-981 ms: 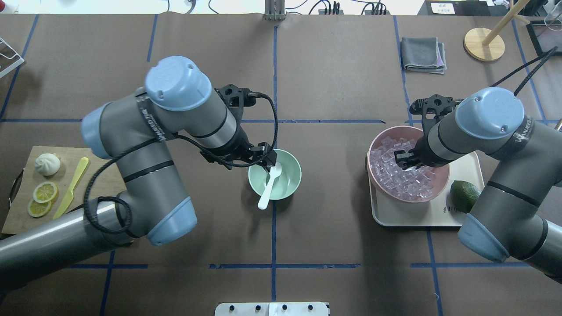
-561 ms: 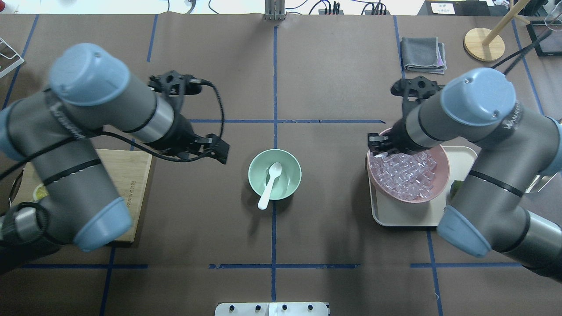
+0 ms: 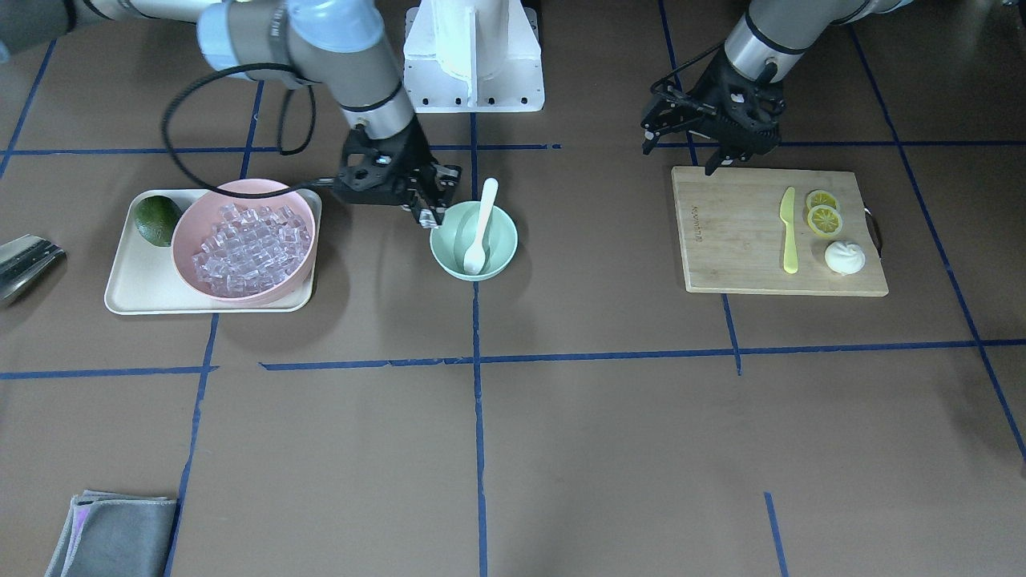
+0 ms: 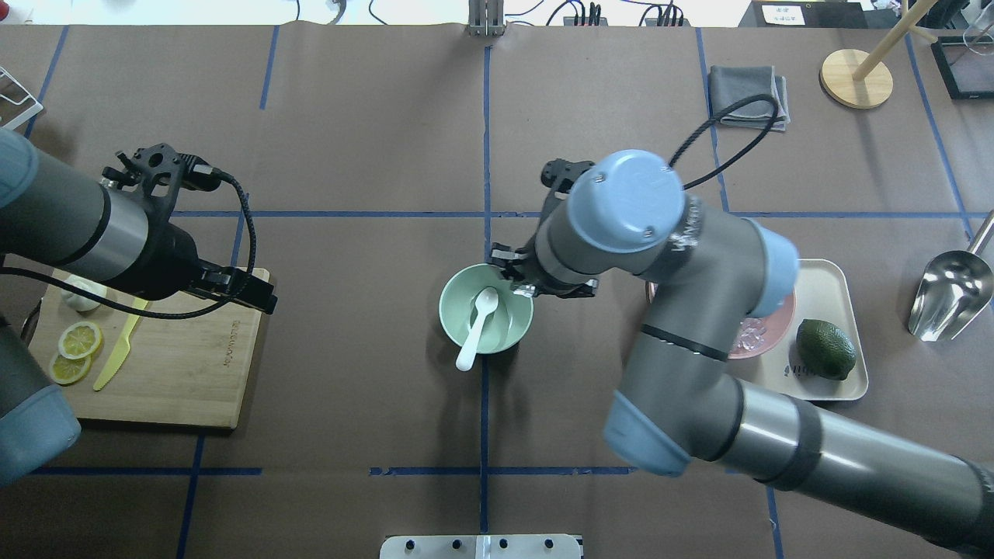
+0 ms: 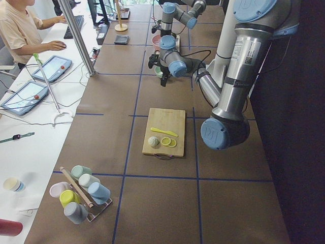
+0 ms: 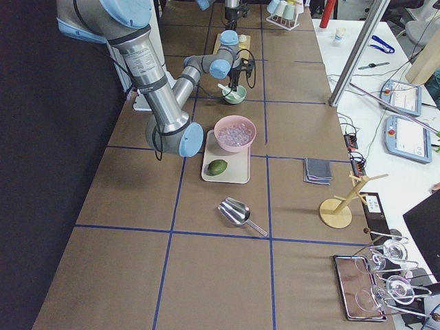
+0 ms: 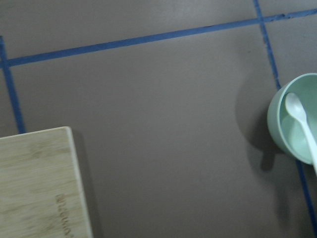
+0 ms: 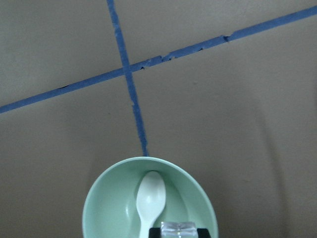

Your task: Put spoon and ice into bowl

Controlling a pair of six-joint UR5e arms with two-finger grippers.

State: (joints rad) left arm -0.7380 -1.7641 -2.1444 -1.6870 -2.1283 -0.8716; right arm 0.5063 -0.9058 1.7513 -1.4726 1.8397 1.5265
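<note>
Right gripper (image 3: 427, 213) with ice (image 8: 178, 229) newly over bowl (image 3: 495, 255), brown blue-taped table (image 3: 561, 433)

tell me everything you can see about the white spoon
The spoon is small and white, plastic by its look, with an oval scoop and a slim straight handle. It lies tilted in the mint-green bowl, scoop down on the bowl's floor, handle leaning on the rim and poking out toward the robot. Only the bowl touches it; the right gripper holds an ice cube over the bowl, clear of the spoon.
</note>
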